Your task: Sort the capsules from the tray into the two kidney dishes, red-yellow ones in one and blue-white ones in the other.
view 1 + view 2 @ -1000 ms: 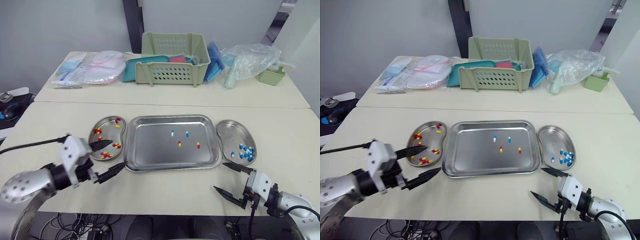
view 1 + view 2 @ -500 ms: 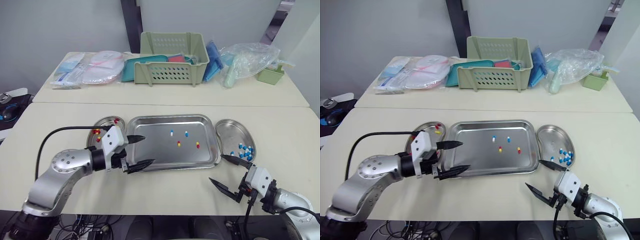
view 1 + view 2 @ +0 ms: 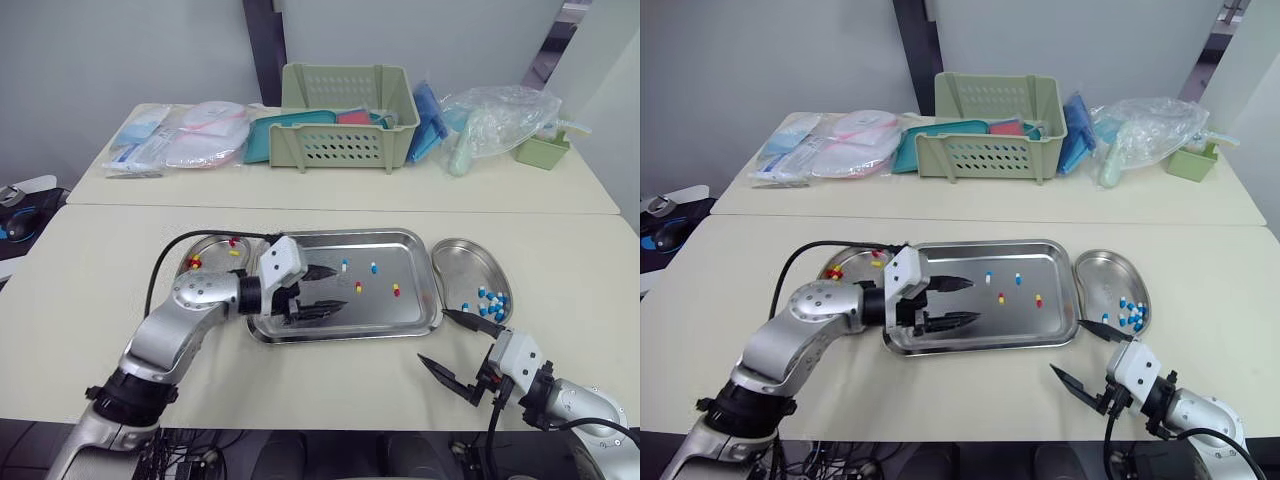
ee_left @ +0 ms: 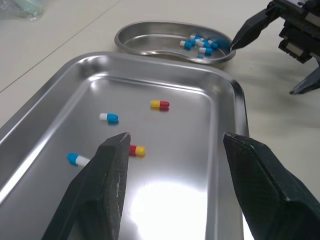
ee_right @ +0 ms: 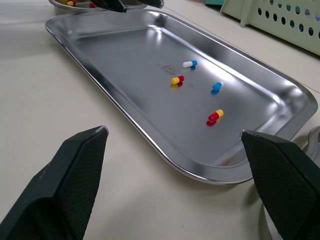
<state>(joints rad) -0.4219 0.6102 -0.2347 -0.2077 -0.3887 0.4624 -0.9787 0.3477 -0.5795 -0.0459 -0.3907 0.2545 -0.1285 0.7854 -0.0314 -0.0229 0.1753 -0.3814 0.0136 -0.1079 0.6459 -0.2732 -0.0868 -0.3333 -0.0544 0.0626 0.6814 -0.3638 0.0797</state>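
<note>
A steel tray (image 3: 410, 262) lies mid-table and holds two blue-white capsules (image 3: 343, 266) and two red-yellow capsules (image 3: 358, 288). My left gripper (image 3: 338, 290) hovers open over the tray's left half, its tips just short of the nearest red-yellow capsule (image 4: 136, 150). The left kidney dish (image 3: 212, 252) holds red-yellow capsules. Several blue-white capsules (image 3: 488, 303) lie in the right kidney dish (image 3: 462, 268). My right gripper (image 3: 433, 336) is open and empty above the bare table, near the tray's front right corner.
On the rear table stand a green perforated basket (image 3: 345, 118), sealed packets (image 3: 190, 135), a crumpled clear plastic bag (image 3: 495, 118) and a small green container (image 3: 543, 152). A black cable runs along my left arm over the left dish.
My left gripper has swung right, from in front of the left kidney dish to over the tray's left half. The right gripper has barely moved.
</note>
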